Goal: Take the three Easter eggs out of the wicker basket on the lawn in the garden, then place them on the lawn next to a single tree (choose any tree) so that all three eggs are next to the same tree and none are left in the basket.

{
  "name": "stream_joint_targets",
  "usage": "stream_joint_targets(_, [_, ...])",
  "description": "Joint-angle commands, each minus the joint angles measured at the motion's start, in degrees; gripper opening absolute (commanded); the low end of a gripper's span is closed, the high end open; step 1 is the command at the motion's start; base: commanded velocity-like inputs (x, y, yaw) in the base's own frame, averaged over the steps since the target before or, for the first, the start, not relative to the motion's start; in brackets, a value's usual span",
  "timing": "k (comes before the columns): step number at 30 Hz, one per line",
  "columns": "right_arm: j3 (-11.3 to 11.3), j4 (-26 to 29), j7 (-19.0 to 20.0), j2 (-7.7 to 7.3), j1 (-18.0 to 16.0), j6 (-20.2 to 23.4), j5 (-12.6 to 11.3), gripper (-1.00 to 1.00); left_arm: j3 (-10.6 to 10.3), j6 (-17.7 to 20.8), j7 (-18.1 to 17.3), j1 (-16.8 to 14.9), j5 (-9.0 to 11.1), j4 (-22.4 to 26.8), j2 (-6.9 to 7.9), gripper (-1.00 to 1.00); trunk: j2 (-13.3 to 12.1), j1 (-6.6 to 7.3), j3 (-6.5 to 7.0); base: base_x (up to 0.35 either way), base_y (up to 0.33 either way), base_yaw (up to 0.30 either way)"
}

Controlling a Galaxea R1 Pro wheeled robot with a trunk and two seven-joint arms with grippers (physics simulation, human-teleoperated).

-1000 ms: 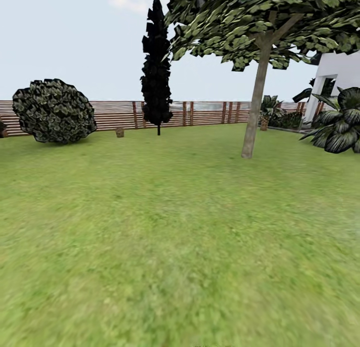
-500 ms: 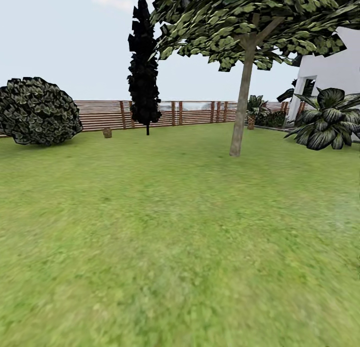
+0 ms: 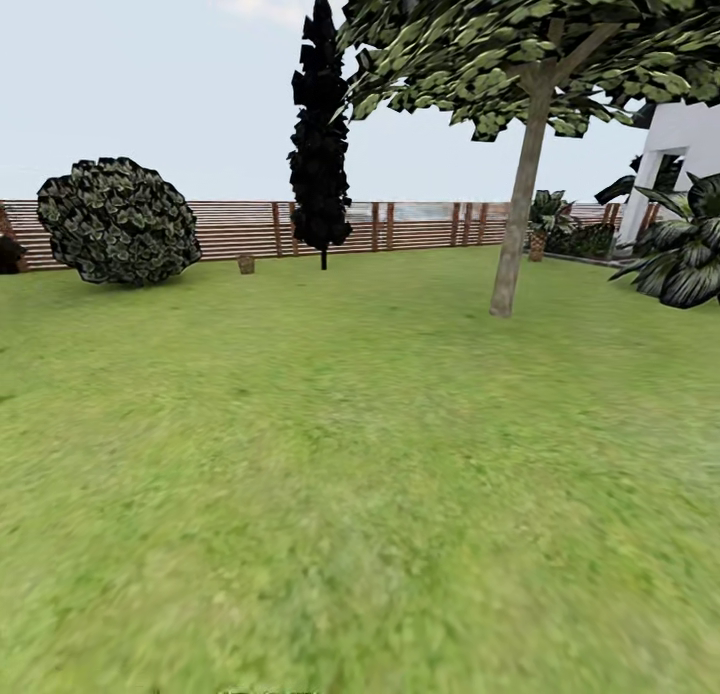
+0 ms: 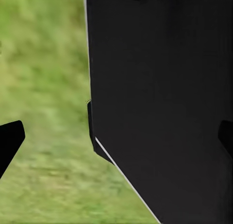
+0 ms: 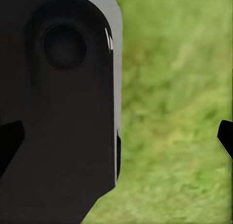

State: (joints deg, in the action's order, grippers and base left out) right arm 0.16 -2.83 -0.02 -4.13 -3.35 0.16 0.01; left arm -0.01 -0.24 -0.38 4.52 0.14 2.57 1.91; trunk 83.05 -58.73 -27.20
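1. The lawn (image 3: 340,474) spread broad and flat from the near ground to the far fence, its grass a soft, blurred green with faint yellowish patches.
2. The tree (image 3: 518,214) stood to the right in the middle distance, its bare grey-brown trunk long and slim, running up from the grass and leaning a little to the right toward its blocky green canopy.
3. Left of it, farther off, rose a narrow black conifer (image 3: 321,124), pointed like a spire, and at far left sat a round, leafy bush (image 3: 118,221).
4. A brown slatted wooden fence (image 3: 420,226) ran along the far edge; a small brown lump (image 3: 246,264) sat on the grass before it, too small to make out.
5. A white house (image 3: 685,139) and a big-leaved, drooping plant (image 3: 690,259) edged the far right.
6. Each wrist view showed a smooth black body panel over grass, with dark fingertips (image 4: 9,139) (image 5: 225,136) at either side edge: both jaws spread wide, holding nothing.
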Motion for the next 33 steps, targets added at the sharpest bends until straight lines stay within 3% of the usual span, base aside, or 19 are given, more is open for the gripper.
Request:
stream_joint_targets(1, [0.02, -0.10, -0.01, -0.01, -0.08, 0.02, 0.00, 1.00, -0.03, -0.03, -0.05, 0.05, -0.01, 0.36, 0.00, 1.00, 0.03, 0.00, -0.04, 0.000, 0.000, 0.261])
stream_joint_targets(10, [0.02, -0.07, -0.07, -0.01, -0.08, -0.11, 0.02, 1.00, -0.12, -0.08, -0.06, 0.05, -0.05, 1.74, 0.08, 1.00, 0.03, 0.00, -0.04, 0.043, 0.000, 0.262])
stream_joint_targets(19, [0.10, -0.07, -0.07, 0.08, -0.08, -0.11, 0.25, 1.00, -0.08, -0.10, -0.06, 0.05, -0.05, 3.09, 0.02, 1.00, 0.03, 0.00, -0.04, 0.318, -0.060, 0.255])
stream_joint_targets(33, [0.08, -0.07, 0.02, -0.07, -0.08, -0.30, 0.20, 1.00, -0.08, 0.14, -0.05, 0.05, -0.05, 5.04, 0.29, 1.00, 0.03, 0.00, -0.10, 0.326, -0.122, 0.104])
